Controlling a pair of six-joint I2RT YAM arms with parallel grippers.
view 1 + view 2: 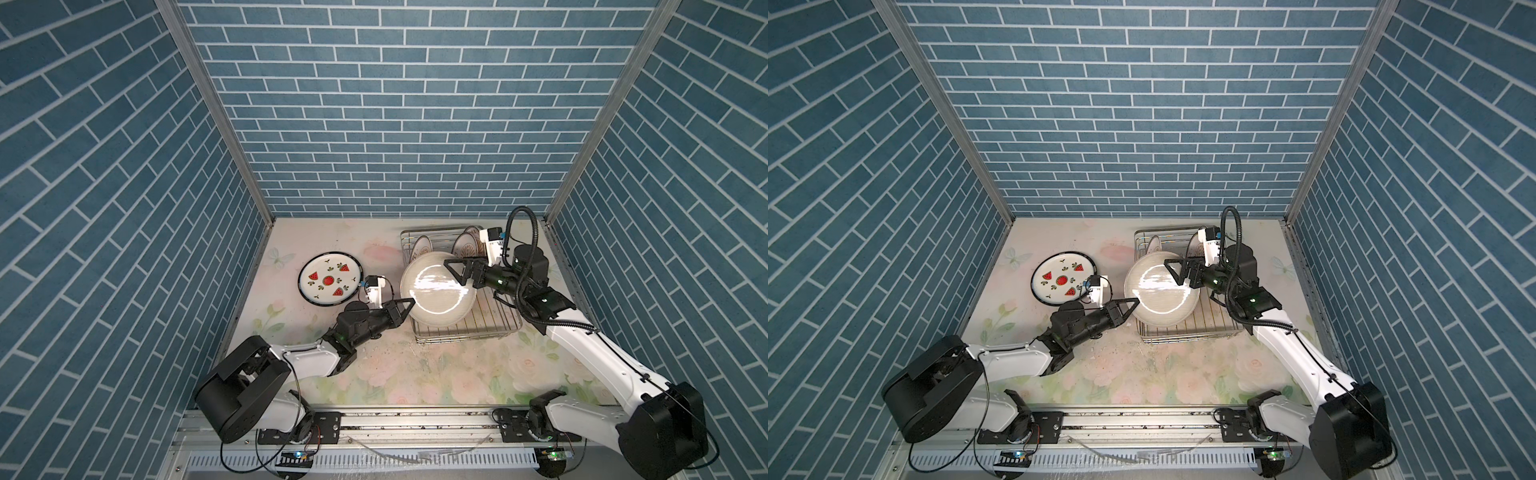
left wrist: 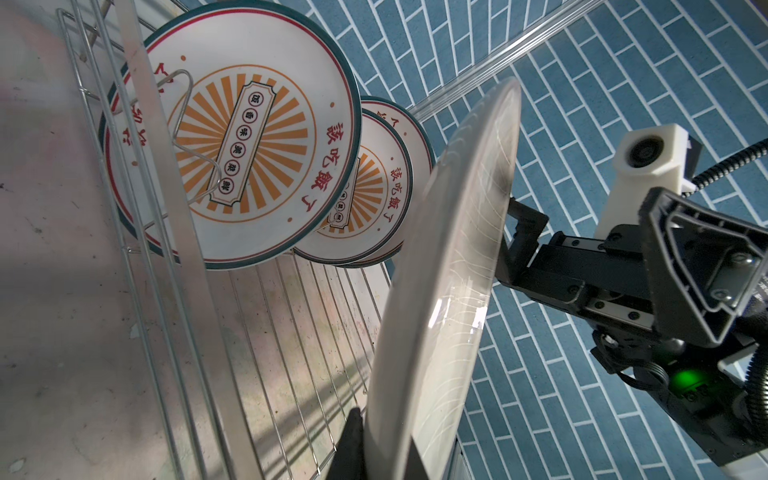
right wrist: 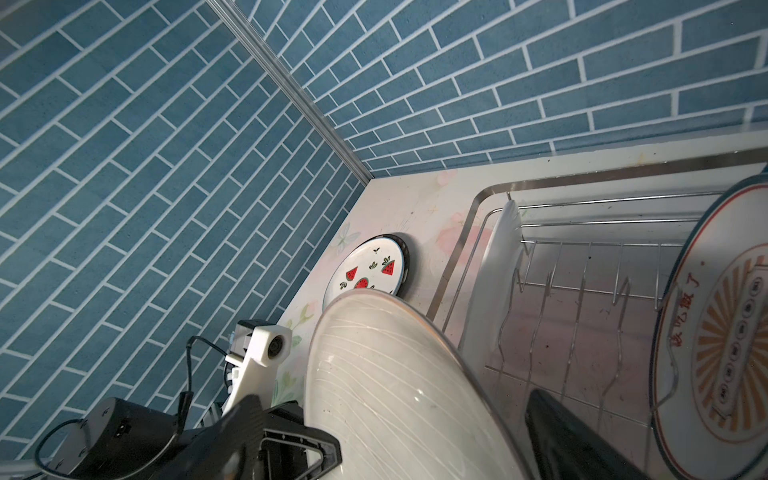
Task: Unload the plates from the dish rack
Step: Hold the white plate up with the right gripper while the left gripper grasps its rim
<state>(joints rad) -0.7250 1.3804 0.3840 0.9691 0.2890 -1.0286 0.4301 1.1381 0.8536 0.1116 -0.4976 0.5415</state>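
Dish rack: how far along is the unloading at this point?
Done: one watermelon plate lies flat on the table, outside the rack. In hand: the left tool is shut on the rim of the big grey plate, tilted above the rack; the right tool is open at its opposite edge. Left: at least three sunburst plates stand in the rack.

The grey plate (image 1: 436, 291) stands tilted over the left part of the dish rack (image 1: 469, 338), blocking my path to its wire floor. Sunburst plates (image 2: 249, 133), three I think, crowd the far prongs. The bench (image 1: 415, 374) in front lies open; the watermelon plate (image 1: 329, 279) takes its left.
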